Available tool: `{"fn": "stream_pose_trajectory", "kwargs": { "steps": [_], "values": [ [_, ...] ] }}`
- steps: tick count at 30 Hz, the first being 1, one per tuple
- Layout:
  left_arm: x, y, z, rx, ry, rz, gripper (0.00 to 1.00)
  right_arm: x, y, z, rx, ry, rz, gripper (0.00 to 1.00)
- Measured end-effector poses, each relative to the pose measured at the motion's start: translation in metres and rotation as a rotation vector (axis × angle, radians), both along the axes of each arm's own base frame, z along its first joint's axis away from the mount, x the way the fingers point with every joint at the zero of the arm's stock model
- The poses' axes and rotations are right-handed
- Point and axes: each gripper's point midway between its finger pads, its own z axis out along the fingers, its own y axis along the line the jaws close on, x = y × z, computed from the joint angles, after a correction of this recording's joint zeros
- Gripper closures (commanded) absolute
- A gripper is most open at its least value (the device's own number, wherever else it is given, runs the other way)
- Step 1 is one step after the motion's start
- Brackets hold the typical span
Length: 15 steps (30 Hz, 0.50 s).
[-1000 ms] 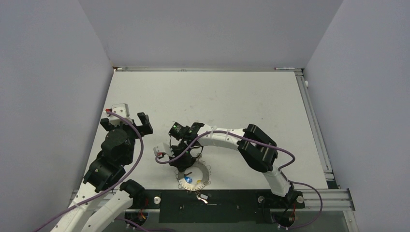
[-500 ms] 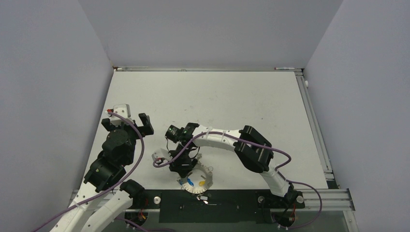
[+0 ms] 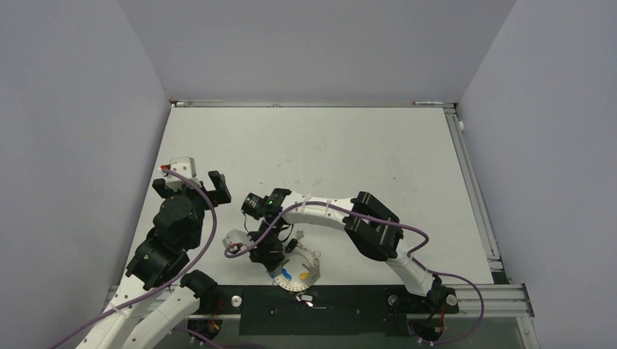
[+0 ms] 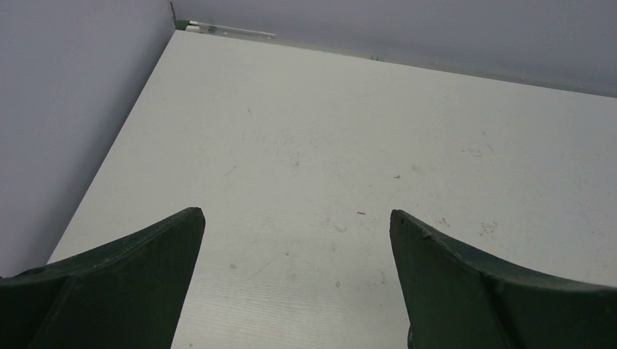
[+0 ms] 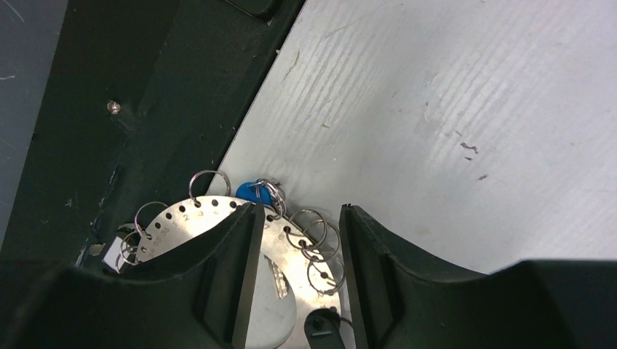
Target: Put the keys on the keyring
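The left tool (image 4: 295, 218) gapes wide, raised, while the right tool (image 5: 295, 212) points down, fingers partly apart.

The keyring (image 5: 193, 222) is seen as bright brushed silvery metal, pierced with small holes and threaded with thin glossy wire loops (image 5: 209, 178). The head of one key (image 5: 249, 191) is shown in smooth blue plastic. The bench (image 5: 451, 109) is finished in matt white, with a fine ribbed grain and small scuffs. The right end effector (image 5: 300, 209) and the left end effector (image 4: 297, 212) are seen in dull black plastic.
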Motion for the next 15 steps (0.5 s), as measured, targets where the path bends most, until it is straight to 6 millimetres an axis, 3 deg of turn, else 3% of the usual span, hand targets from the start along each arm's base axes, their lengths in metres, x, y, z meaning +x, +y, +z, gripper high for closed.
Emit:
{"fn": "stream_pose_trajectory", "kwargs": {
  "steps": [5, 15],
  "values": [
    [0.0, 0.0, 0.0, 0.004, 0.001, -0.002, 0.02, -0.006, -0.008, -0.014, -0.048, 0.033, 0.013, 0.64],
    [-0.001, -0.001, 0.0, 0.005, -0.002, -0.007, 0.02, -0.016, -0.014, -0.012, -0.073, 0.074, 0.032, 0.74]
  ]
}}
